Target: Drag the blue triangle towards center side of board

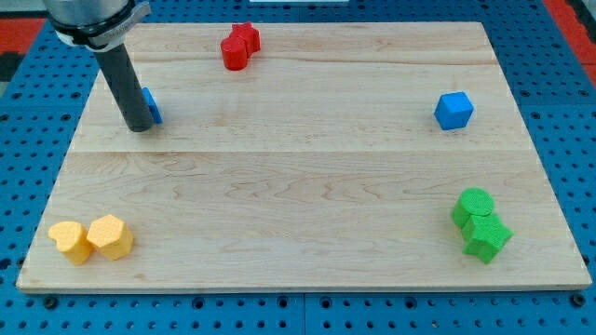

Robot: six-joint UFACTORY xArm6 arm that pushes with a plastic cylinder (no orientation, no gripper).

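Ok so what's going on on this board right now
My tip is down on the board at the view's upper left, right against the blue triangle, which it mostly hides. The triangle is not yet at the centre. A blue cube, two red blocks, two yellow blocks and two green blocks sit apart.

No readable text, labels or numbers anywhere
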